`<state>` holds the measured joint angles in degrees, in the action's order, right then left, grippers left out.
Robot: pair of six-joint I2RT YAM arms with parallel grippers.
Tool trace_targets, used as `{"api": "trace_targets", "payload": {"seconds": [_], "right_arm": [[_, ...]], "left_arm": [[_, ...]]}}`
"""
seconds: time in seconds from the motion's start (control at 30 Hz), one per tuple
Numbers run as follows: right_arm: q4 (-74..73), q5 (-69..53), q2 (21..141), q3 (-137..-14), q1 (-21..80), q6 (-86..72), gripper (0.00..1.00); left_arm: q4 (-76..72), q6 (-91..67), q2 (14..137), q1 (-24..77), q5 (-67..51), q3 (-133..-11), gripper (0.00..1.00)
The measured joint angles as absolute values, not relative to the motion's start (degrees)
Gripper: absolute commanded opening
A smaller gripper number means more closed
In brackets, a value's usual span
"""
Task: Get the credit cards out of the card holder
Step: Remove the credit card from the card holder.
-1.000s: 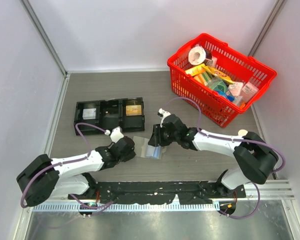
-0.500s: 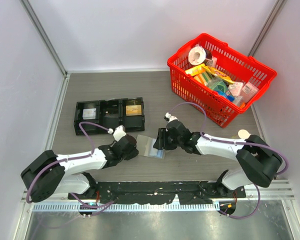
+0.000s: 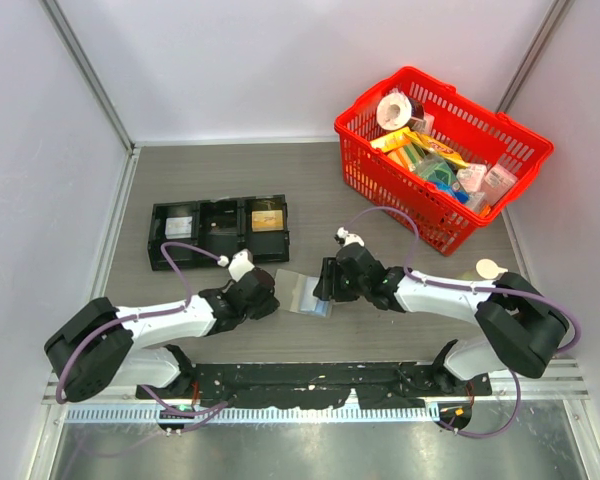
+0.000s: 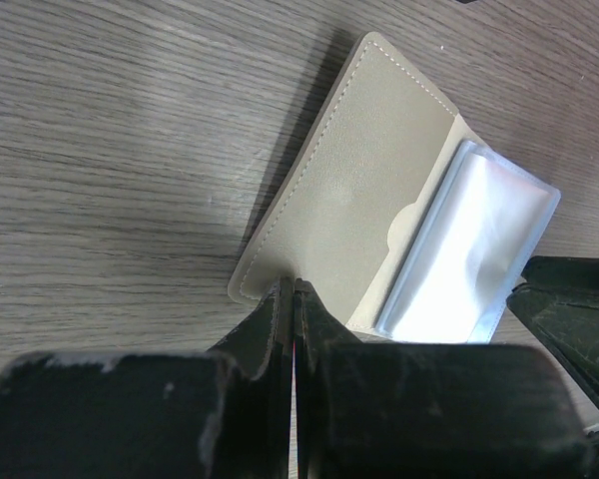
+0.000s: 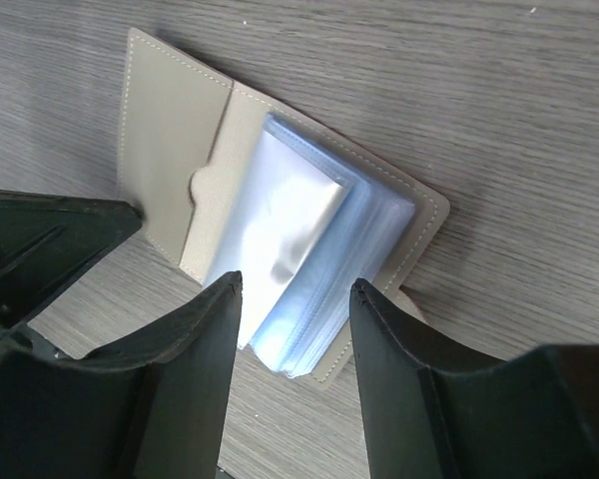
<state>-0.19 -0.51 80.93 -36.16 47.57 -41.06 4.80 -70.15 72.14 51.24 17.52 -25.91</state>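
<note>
Top camera first: the card holder (image 3: 298,292) lay open on the bench (image 3: 400,330), in front of the black tray (image 3: 218,231) and well apart from the red basket (image 3: 442,150). My left end effector (image 3: 268,298) was at its left edge and my right end effector (image 3: 322,292) at its right edge, so the thing sat between the two arms.

Left wrist cam: the left end effector (image 4: 293,291) was clenched, fingers (image 4: 265,329) pressed together on the near edge of the card holder's (image 4: 354,200) greyish-beige flap, right by a corner. That flap had a little thumb notch cut in it. The stack of clear pockets (image 4: 469,249) fanned out to the right, and the dark tip of the other arm poked in at the lower right.

Right wrist cam: the right end effector (image 5: 295,294) was released, its two fingers (image 5: 195,379) spread either side of the near end of the clear pockets (image 5: 299,235), hovering just over them. I couldn't tell if they touched. The card holder (image 5: 170,120) lay flat, tilted diagonally across the view, pockets stacked whitish-blue on its right half.
</note>
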Motion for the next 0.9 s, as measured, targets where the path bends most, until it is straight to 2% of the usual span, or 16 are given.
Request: {"api": "trace_targets", "payload": {"seconds": [0.63, 0.9], "right_arm": [[2.81, -3.75, 81.65, -35.27, 47.53, -40.86, 0.46], [3.05, -7.70, 82.59, -38.76, 47.53, -39.40, 0.44]], "left_arm": [[3.36, -69.82, 73.67, 51.09, 15.66, -26.57, 0.01], [2.96, -69.87, 73.89, 51.64, 14.44, -26.70, 0.01]]}}
